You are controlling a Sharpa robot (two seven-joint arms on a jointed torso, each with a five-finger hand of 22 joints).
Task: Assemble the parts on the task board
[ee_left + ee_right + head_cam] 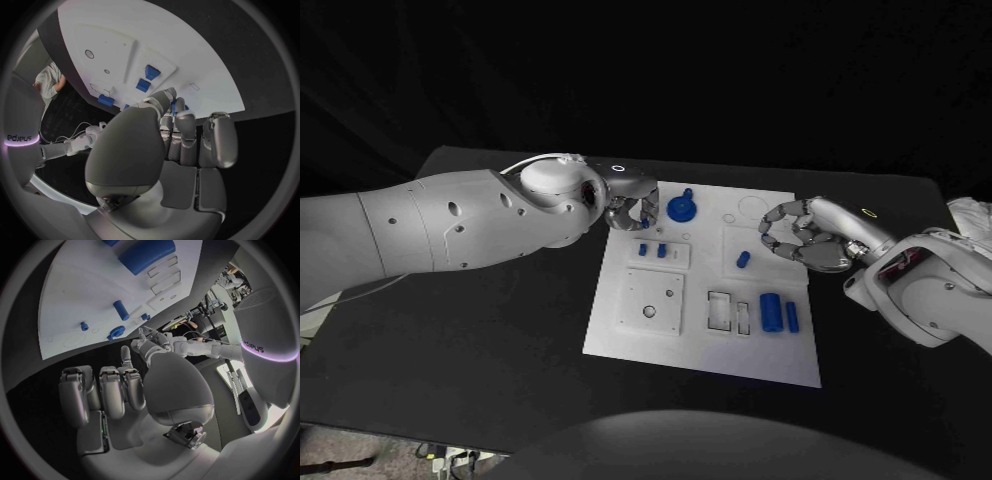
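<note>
Left hand (632,208): fingers curled at the task board's (632,335) ten-o'clock corner, just beside a round blue part (682,208); whether they grip anything cannot be told. Right hand (800,235): fingers bent, apart, holding nothing, above the board's two-o'clock edge. Small blue peg (743,259) near centre; blue cylinder (770,311) and slim blue bar (792,318) at four o'clock.

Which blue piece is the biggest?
The fat cylinder near the board's front right; the slim peg beside it and the others are smaller.
</note>
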